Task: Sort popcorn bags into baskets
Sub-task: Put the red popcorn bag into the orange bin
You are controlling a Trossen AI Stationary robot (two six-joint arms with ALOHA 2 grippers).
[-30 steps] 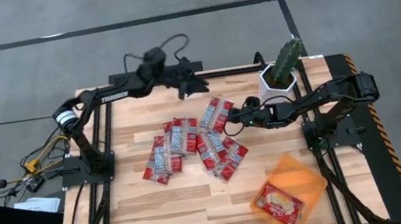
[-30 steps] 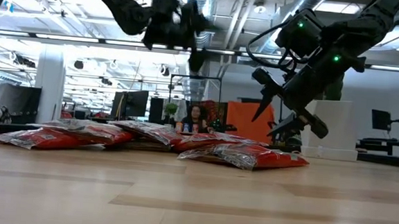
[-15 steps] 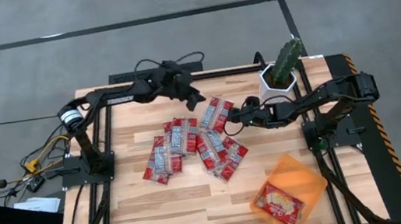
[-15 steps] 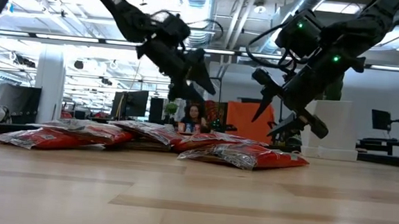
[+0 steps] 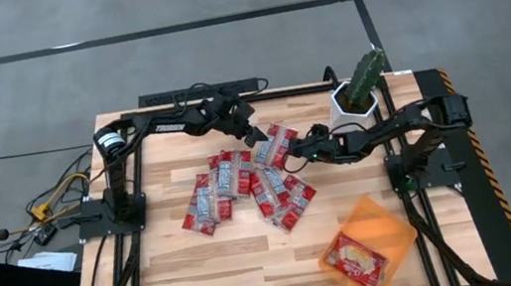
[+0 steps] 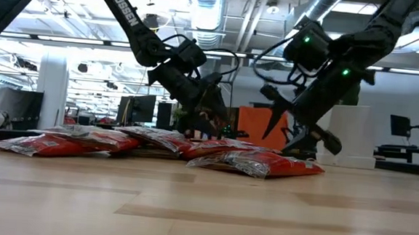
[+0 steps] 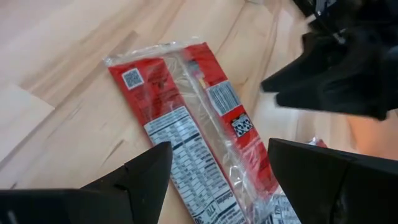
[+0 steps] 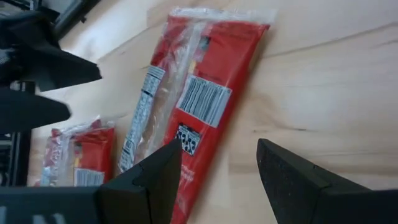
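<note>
The table (image 5: 203,271) was pale wood in planks, smooth with a soft sheen. The popcorn bags (image 7: 193,130) were glossy red foil with a clear crinkled film seam. At the lower right of the high view, the basket (image 5: 392,219) was translucent orange plastic. The left gripper's fingers (image 7: 134,177) were matt black.

Popcorn bags (image 5: 247,186) mid-table, basket (image 5: 387,221) right-front

Both arms are matte black, built of slim boxy links, and the left arm (image 5: 158,128) carries white TROSSEN lettering along its link plus a silver-white collar near its base. Loose black cables loop off its wrist, while the right arm (image 6: 330,52) glows with small green lights. Each tool's fingers (image 7: 140,174) are flat, dark, angular wedges.
</note>
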